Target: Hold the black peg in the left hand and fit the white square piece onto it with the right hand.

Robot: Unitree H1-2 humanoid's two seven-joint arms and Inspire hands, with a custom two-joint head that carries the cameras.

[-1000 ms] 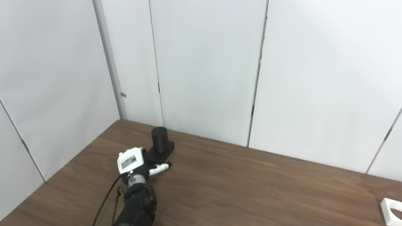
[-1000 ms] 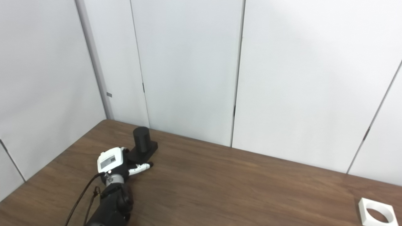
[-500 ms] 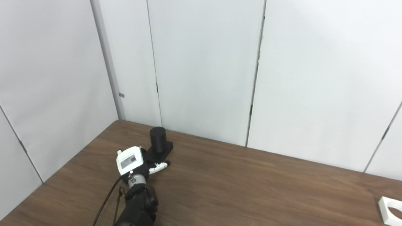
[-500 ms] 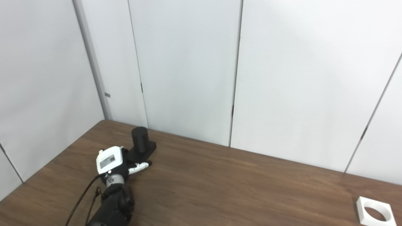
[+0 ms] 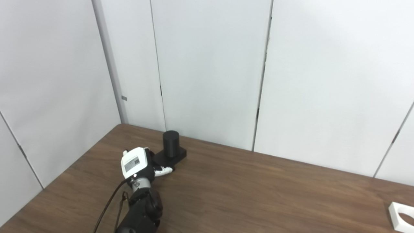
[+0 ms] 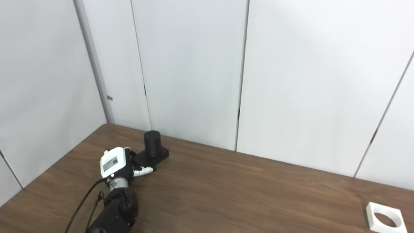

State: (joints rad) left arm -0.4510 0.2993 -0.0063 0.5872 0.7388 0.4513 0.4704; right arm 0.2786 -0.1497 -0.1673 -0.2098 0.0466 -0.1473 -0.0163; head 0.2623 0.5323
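Observation:
The black peg is a short upright cylinder on a square black base, at the back left of the table near the wall. My left hand reaches in from the bottom left, and its fingers are closing on the near left side of the base. The thumb lies along the front edge of the base. The white square piece, with a round hole, lies flat at the table's front right, partly cut off in the left eye view. My right hand is out of view.
The brown wooden table is enclosed by white panel walls at the back and left. The peg stands close to the back wall. A black cable runs along my left forearm.
The black peg and its base have shifted to the right and turned a little, with my left hand on the base. The camera has also drifted slightly.

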